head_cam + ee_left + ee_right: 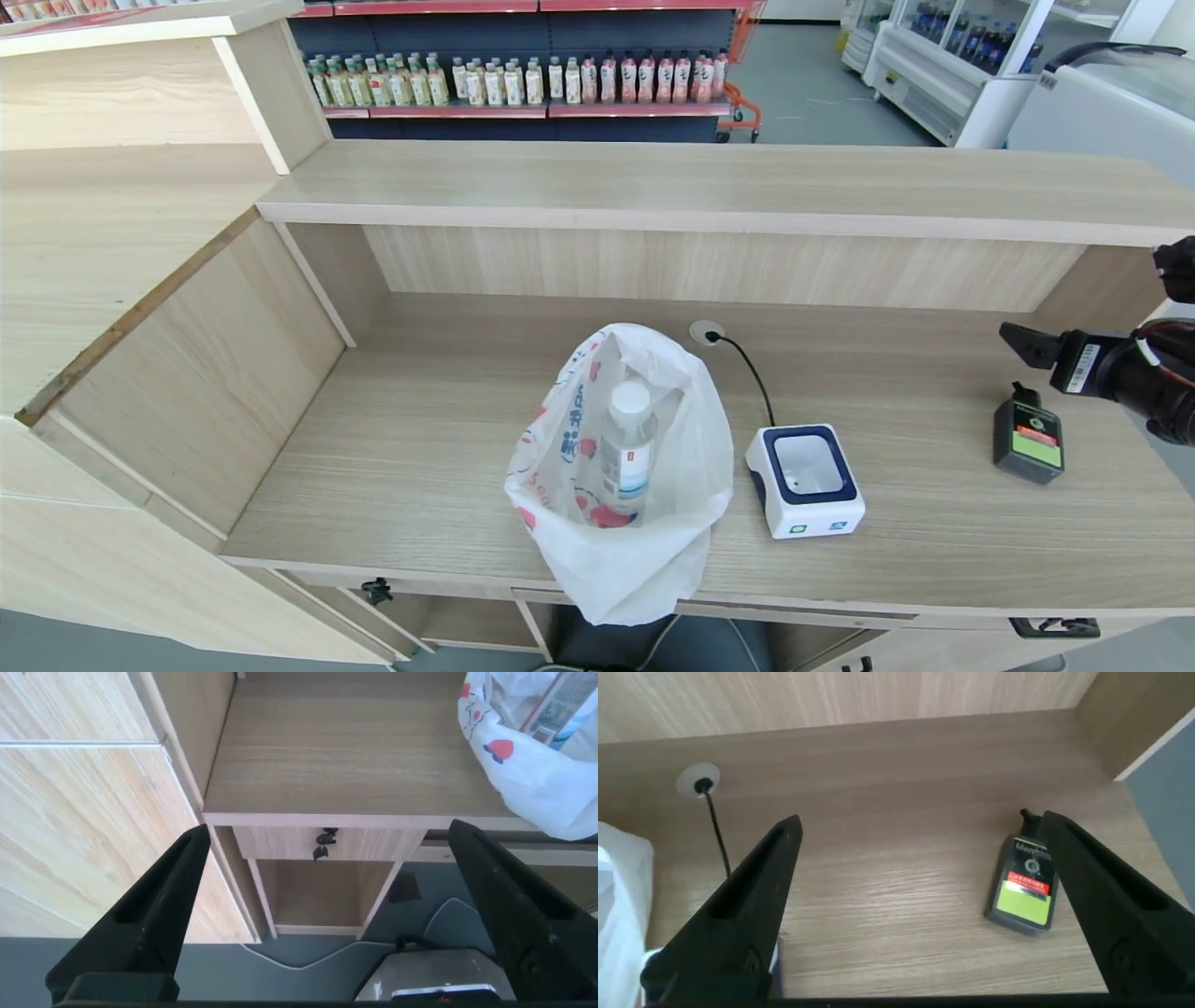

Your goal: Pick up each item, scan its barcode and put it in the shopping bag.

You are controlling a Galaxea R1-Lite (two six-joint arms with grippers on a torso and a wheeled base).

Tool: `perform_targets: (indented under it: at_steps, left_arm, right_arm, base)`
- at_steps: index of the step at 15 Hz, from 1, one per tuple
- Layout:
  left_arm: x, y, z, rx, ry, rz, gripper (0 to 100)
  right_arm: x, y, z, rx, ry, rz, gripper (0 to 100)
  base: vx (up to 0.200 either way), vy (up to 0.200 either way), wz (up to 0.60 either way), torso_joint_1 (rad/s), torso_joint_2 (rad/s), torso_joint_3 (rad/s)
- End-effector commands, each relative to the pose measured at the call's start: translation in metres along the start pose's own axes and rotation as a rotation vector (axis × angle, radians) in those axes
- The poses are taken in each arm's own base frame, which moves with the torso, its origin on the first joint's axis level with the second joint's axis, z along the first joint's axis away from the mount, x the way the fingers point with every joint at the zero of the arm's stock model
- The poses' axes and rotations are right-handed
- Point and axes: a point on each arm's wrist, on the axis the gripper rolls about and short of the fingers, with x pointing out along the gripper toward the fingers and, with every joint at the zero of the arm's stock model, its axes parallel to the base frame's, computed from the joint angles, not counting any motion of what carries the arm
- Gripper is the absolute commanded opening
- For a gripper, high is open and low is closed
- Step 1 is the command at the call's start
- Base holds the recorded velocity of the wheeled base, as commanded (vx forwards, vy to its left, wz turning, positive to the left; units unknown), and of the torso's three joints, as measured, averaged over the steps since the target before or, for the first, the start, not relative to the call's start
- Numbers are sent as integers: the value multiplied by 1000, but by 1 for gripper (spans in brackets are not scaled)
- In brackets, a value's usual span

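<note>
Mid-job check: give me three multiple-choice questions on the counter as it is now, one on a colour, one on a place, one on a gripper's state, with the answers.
1. What colour is the cap of the bottle in the shopping bag?
A. Red
B. Black
C. White

2. Where does the dark item with the green label lie?
A. On the counter, to the robot's right of the scanner
B. Inside the shopping bag
C. On top of the scanner

3. How are the fingers of the right gripper?
A. Shut on the dark item
B. Open, holding nothing
C. Shut on the bottle

Answers:
1 C: the head view shows a white cap.
2 A: it lies flat on the wood past the scanner.
3 B: the right wrist view shows a wide gap between the fingers, with the item on the counter beneath.
</note>
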Motion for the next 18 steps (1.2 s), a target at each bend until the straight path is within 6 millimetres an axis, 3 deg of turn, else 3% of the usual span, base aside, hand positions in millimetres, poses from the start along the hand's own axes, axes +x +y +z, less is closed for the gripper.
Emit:
perform_targets:
  at_steps: [1,10,13,18]
  left_arm:
    - [0,0,0,0,0,0,100]
    - [0,0,0,-2,0,0,100]
    - [0,0,0,2,0,0,100]
    - [0,0,0,-3,0,0,100]
  right_arm:
    - [-2,-1,-9,-3,34,-3,100]
    - [-4,1,-20,-4,77,-25,100]
    - [-9,1,-33,-5,126,-24,100]
    - [-18,16,-47,-5,177,35,100]
  base:
    - [0,-200,0,-2,-2,2]
    - [0,-200,0,0,2,2]
    - [0,-200,0,4,4,7]
    - [0,0,0,0,0,0]
